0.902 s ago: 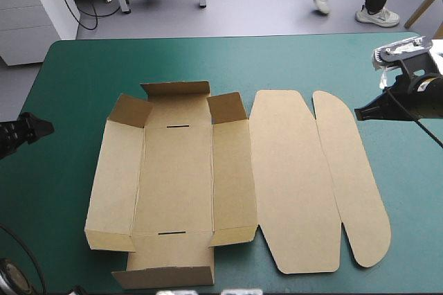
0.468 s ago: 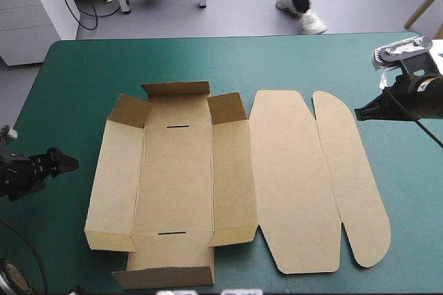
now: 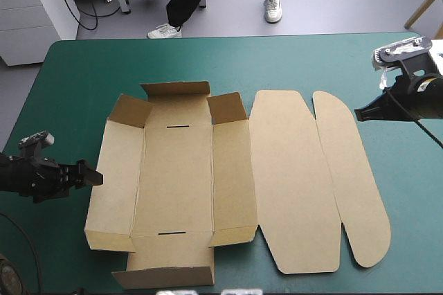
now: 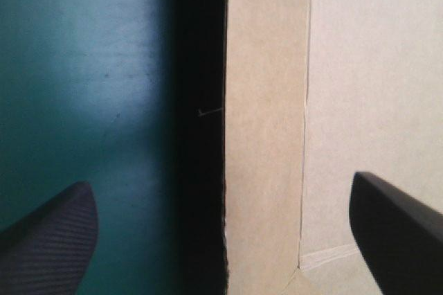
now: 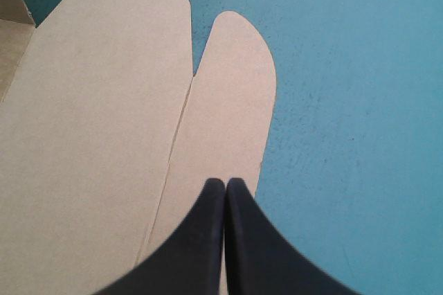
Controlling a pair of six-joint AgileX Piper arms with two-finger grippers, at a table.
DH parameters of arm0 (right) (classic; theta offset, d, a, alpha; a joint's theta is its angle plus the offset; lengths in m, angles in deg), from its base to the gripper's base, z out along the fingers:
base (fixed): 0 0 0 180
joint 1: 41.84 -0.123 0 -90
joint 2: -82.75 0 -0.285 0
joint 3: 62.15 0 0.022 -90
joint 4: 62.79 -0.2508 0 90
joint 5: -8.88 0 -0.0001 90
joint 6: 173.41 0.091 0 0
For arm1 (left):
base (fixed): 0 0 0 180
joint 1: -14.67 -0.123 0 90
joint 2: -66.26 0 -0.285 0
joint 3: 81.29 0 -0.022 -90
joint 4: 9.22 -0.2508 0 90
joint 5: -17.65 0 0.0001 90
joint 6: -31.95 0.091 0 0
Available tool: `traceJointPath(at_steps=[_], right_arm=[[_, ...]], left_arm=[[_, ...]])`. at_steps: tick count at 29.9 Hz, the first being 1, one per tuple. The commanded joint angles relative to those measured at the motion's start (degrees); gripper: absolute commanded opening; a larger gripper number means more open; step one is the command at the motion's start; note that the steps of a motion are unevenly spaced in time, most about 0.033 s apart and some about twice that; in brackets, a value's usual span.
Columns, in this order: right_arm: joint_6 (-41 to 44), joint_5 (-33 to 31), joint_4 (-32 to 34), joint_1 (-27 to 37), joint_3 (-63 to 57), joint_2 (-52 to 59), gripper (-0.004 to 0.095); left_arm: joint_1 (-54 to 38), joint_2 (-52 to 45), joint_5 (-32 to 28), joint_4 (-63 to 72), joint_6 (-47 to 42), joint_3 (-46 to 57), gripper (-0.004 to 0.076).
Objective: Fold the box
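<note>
High view: the brown box, smooth board with round-ended lid panels, is laid mid-table, its raised left wall faced by the spread left gripper, the right gripper pressed together near the lid.

Left claw enters level from the lower left of the frame, fingers spread wide; right claw sits at the upper right, pointing left, fingers pressed together
</note>
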Motion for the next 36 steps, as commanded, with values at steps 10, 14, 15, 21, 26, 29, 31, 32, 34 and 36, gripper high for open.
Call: traceJointPath(at_steps=[10,14,15,21,26,29,31,32,34,36], right_arm=[[-0.63,1.51,-0.54,0.40,1.57,1.60,-0.0019],[-0.63,1.51,-0.89,0.40,1.57,1.60,-0.0019],[-0.63,1.51,-1.03,0.40,1.57,1.60,-0.0019],[-0.63,1.61,-1.42,0.40,1.57,1.60,-0.0019],[-0.63,1.61,-1.42,0.40,1.57,1.60,-0.0019],[-0.63,1.61,-1.42,0.40,1.57,1.60,-0.0019],[-0.63,1.61,-1.51,0.40,1.57,1.60,-0.0019],[-0.63,1.61,-1.51,0.40,1.57,1.60,-0.0019],[-0.63,1.61,-1.51,0.40,1.57,1.60,-0.0019],[-0.63,1.61,-1.51,0.40,1.57,1.60,-0.0019]], left_arm=[[3.69,4.19,4.48,1.73,-0.75,-0.72,0.0708],[4.17,4.34,4.22,2.91,-0.07,1.74,0.0708],[4.83,4.34,3.92,2.69,-0.07,2.49,0.0708],[9.62,4.34,1.24,2.80,0.95,4.96,0.0708],[12.60,4.34,0.33,3.56,0.95,5.97,0.0708],[13.85,4.34,-0.90,4.73,1.46,5.97,0.0708],[14.42,4.34,-2.36,4.73,1.46,5.97,0.0708],[14.42,4.34,-2.66,5.13,1.46,5.97,0.0708],[14.42,4.34,-2.76,5.70,1.46,5.97,0.0708],[14.42,4.34,-2.76,5.96,1.46,5.97,0.0708]])
